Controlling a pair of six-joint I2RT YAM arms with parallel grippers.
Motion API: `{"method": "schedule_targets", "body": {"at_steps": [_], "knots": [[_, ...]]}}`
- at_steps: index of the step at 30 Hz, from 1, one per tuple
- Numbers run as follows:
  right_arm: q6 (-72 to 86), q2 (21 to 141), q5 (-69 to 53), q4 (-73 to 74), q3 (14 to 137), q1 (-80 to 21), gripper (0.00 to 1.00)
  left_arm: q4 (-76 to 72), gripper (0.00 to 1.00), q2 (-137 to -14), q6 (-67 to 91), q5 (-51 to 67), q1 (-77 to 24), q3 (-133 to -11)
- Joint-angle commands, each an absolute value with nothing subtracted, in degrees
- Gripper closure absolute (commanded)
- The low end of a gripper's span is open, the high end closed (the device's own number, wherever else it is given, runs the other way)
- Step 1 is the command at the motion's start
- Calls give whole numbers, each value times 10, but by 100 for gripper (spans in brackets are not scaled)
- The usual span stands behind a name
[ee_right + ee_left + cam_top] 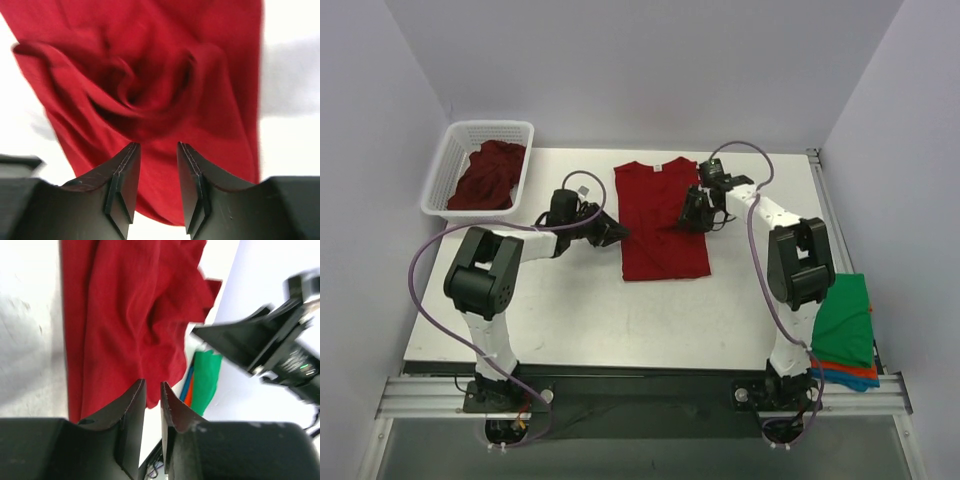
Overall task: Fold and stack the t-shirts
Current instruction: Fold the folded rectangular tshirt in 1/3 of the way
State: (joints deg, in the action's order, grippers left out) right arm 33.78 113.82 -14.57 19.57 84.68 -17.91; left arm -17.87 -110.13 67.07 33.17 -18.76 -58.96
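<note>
The red t-shirt (pixel 660 215) lies at the middle of the table (pixel 570 310), collar toward the far edge. No sleeves show, so it reads as 1 long rectangle. Both wrist views show the cloth rumpled into soft folds near the arms.

Your left gripper (pixel 613 232) sits at the shirt's left edge, its jaws a narrow slit apart with nothing between them. Your right gripper (pixel 697 212) is over the right edge, jaws partly released, with cloth beyond them but not pinched.

The step in hand looks like taking hold for the end-over-end fold. Take the 2 side edges at matching points, bite through every layer, and lift both arms together so the crease stays square.

More deep red shirts (pixel 488 178) wait in the basket (pixel 448 170) at the far left. The folded pile (pixel 845 322), green on top, sits just past the table's right edge.
</note>
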Motion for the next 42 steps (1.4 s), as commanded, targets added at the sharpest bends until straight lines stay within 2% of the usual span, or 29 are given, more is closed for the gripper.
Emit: {"method": "schedule_targets", "body": {"at_steps": [1, 5, 7, 10, 15, 19, 24, 29, 33, 42], "knots": [[327, 1172, -126, 197, 917, -173, 65, -158, 73, -1064, 642, 309, -204, -579], [340, 1243, -140, 215, 1019, -151, 81, -143, 74, -1046, 631, 306, -214, -563], [341, 1280, -154, 229, 1076, -146, 86, -135, 74, -1031, 625, 305, -219, -549], [342, 1311, -164, 236, 1120, -140, 85, -117, 73, -1010, 607, 301, -224, -535], [321, 1269, -142, 239, 1112, -142, 81, -15, 62, -963, 530, 249, -232, -535], [303, 1184, -91, 257, 1046, -141, 72, 43, 52, -932, 491, 173, -253, -518], [300, 1042, -71, 250, 856, -148, 68, 78, 46, -929, 456, 122, -274, -517], [302, 917, -45, 197, 675, -184, 59, 62, 38, -951, 451, 111, -296, -513], [320, 868, -45, 119, 538, -187, 59, 20, 36, -982, 458, 137, -301, -504], [336, 875, -47, 35, 465, -188, 59, 18, 37, -1005, 473, 113, -320, -509]]}}
